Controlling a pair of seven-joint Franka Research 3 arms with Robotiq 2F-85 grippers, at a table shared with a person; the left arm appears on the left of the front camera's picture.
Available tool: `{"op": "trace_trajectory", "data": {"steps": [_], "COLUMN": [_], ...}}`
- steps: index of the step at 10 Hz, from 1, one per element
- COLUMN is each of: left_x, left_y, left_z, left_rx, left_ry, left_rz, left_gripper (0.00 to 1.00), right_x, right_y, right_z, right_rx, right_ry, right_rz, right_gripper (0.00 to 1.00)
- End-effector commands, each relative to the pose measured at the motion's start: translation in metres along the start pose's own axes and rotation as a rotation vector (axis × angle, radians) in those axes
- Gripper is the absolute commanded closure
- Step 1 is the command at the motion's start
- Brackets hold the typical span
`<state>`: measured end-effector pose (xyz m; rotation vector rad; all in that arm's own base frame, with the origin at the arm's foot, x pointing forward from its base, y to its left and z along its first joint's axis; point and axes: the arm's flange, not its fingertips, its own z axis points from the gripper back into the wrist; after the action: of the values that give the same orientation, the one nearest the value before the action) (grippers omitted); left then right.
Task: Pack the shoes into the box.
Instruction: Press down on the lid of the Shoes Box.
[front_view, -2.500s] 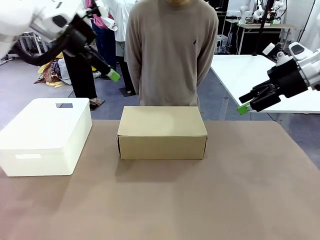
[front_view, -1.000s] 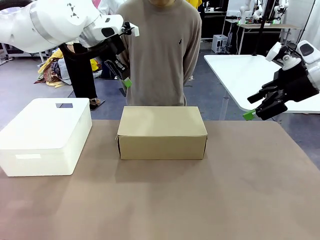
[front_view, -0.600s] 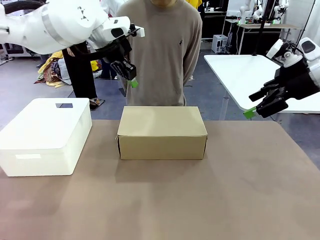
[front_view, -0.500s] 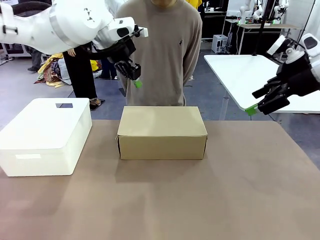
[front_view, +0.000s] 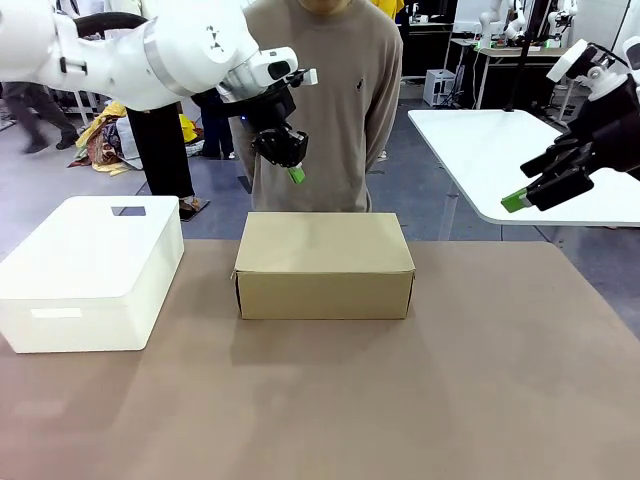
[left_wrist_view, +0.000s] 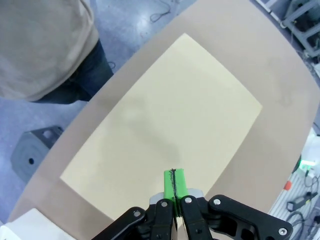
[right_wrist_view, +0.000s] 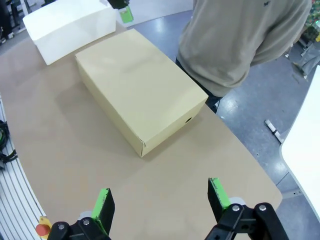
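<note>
One box (front_view: 324, 264), lid closed, long axis across table.

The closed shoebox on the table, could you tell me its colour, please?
Plain tan-brown cardboard box, clearest in the front view.

Matt tan cardboard box (front_view: 324, 264); smooth white plastic bin (front_view: 90, 272); matt brown table (front_view: 400, 400).

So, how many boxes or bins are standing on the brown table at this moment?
2. The closed cardboard box stands at the table's middle, toward the person's side; the white bin stands at the robot's left. Neither one's inside is visible.
</note>
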<state>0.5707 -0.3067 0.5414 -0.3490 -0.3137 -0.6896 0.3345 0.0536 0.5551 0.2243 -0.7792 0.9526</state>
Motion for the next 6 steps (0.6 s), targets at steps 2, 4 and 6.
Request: {"op": "trace_trajectory", "data": {"steps": [2, 4, 6], "left_x": [0.023, 0.029, 0.035], "left_y": [0.003, 0.011, 0.018], "left_z": [-0.017, -0.037, -0.059], "left_rx": [0.076, 0.092, 0.076], "left_ry": [-0.015, -0.027, -0.033], "left_rz": [0.056, 0.078, 0.102], "left_gripper": [1.00, 1.00, 1.00], "right_x": [-0.005, -0.005, -0.005], "right_y": [-0.004, -0.004, -0.004], "right_z": [-0.006, -0.006, -0.006], "right_rx": [0.003, 0.003, 0.003], "right_ry": [0.011, 0.011, 0.011], "right_rz": [-0.006, -0.006, -0.006], "right_gripper": [0.00, 0.00, 0.00]}}
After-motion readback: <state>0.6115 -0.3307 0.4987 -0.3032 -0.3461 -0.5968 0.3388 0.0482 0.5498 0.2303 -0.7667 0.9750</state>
